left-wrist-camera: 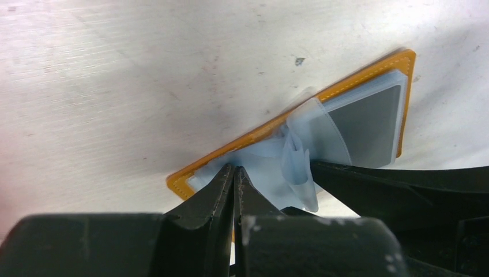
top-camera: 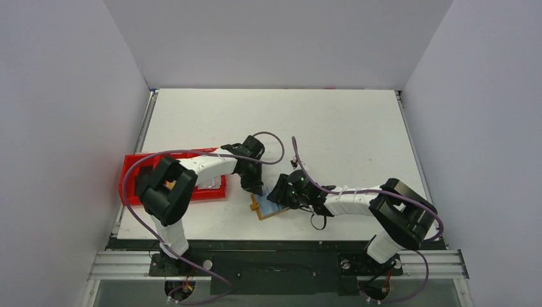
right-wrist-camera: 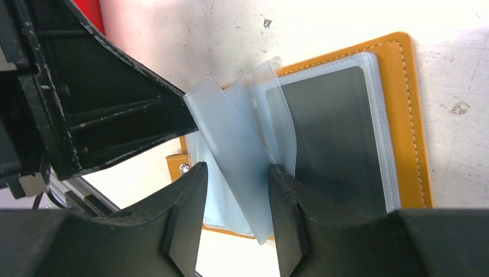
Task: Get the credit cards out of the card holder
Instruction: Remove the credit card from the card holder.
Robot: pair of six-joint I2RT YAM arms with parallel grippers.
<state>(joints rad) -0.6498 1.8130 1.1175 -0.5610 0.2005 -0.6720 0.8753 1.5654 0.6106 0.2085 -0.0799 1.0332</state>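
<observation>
The tan card holder (top-camera: 267,208) lies open on the table near the front edge, with its clear plastic sleeves fanned up. A dark grey card (right-wrist-camera: 334,138) sits in the right-hand sleeve and also shows in the left wrist view (left-wrist-camera: 366,124). The left-hand page (right-wrist-camera: 222,190) looks pale blue; I cannot tell whether that is a card. My left gripper (left-wrist-camera: 235,170) is shut, its tips pressed on the holder's (left-wrist-camera: 184,182) left inner page. My right gripper (right-wrist-camera: 235,173) is open, with its fingers on either side of a raised translucent sleeve (right-wrist-camera: 239,150).
A red compartmented tray (top-camera: 137,173) stands at the left table edge under the left arm. The two grippers, left (top-camera: 252,184) and right (top-camera: 286,192), are close together over the holder. White walls enclose the table on three sides.
</observation>
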